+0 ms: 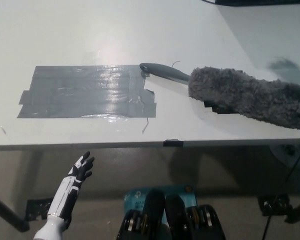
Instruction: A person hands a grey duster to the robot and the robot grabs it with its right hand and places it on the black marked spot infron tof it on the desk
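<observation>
The grey duster (250, 95) lies flat on the white desk (140, 25), at the right. Its fluffy head reaches the picture's right edge and its grey handle (162, 71) points left. The handle's tip touches the upper right corner of the black taped patch (85, 91), while the fluffy head lies off the patch. My white left hand (80, 170) hangs below the desk's front edge at the lower left, its fingers spread and nothing in it. My black right hand is out of the picture; only a faint shadow shows at the far right of the desk.
The desk's front edge (140, 145) crosses the picture below the patch. A small dark clip (173, 143) sits on that edge. Under the desk, a blue label (140, 197) and the floor show. A dark object (255, 2) lies at the top right.
</observation>
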`<control>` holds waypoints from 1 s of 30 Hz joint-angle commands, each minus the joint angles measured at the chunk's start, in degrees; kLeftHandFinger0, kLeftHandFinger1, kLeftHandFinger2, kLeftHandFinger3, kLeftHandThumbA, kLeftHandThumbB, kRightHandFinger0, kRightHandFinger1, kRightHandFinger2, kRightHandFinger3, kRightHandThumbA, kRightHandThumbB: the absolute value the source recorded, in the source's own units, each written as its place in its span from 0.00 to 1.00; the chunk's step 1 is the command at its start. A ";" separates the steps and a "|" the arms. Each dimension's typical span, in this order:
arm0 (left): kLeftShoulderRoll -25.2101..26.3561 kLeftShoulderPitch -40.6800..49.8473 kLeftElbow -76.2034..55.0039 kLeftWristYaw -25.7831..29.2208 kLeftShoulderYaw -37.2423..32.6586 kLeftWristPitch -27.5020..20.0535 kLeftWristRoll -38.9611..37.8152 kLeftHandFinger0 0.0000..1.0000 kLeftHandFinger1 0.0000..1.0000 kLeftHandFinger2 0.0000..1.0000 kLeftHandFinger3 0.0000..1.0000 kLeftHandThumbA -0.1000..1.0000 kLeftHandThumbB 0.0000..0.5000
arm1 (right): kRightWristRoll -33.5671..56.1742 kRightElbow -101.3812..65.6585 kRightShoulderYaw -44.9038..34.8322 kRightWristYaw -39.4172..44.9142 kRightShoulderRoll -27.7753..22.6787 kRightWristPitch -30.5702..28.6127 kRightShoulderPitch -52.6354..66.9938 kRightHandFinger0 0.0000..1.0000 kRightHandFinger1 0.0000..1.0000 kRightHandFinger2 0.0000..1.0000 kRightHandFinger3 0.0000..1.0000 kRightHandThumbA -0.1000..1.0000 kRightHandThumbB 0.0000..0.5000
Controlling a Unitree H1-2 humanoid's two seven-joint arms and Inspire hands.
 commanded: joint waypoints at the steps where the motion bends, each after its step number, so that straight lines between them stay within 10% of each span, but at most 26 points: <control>1: 0.69 0.47 -0.72 -1.59 -1.00 -2.32 -0.01 1.00 1.00 1.00 1.00 1.00 0.32 | 8.70 -33.11 -4.81 -11.33 11.32 -1.56 25.29 1.00 1.00 1.00 1.00 0.99 0.83; 16: 0.00 7.00 -1.07 -1.55 -2.04 -2.84 0.00 1.00 1.00 1.00 1.00 1.00 0.32 | 2.72 -11.01 1.17 -25.69 29.83 -26.23 58.37 1.00 1.00 1.00 1.00 1.00 0.61; 30: -0.07 6.84 -1.55 -0.77 -2.39 -3.11 0.02 1.00 1.00 1.00 1.00 1.00 0.32 | 0.38 11.43 1.69 -30.68 26.86 -30.53 57.33 1.00 1.00 1.00 1.00 1.00 0.65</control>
